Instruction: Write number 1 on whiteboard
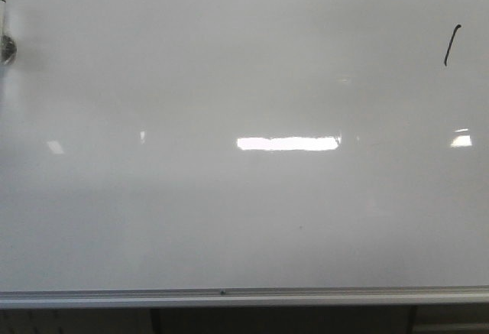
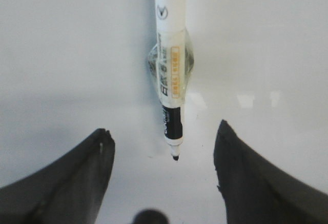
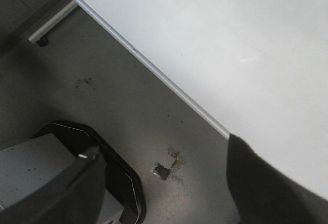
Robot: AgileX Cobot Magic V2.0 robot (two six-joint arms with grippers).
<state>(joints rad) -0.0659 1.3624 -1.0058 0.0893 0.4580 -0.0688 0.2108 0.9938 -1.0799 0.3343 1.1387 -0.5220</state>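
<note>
The whiteboard (image 1: 244, 219) fills the front view, with its silver frame (image 1: 244, 297) along the bottom. The number 1 (image 1: 451, 45) is a short black stroke at the upper right. A white marker (image 2: 169, 55) with a black uncapped tip lies on the board (image 2: 61, 55) inside a clear round holder. In the front view it shows only at the far left edge (image 1: 6, 43). My left gripper (image 2: 163, 131) is open and empty, its fingers either side of the marker tip without touching it. My right gripper (image 3: 164, 144) is open and empty, beside the board's edge (image 3: 154, 70).
In the right wrist view a grey floor lies beyond the board's frame, with a dark-rimmed grey base (image 3: 61, 167), a metal bar (image 3: 51, 21) and a small scuffed patch (image 3: 166, 168). Bright light reflections (image 1: 287, 144) lie across the board.
</note>
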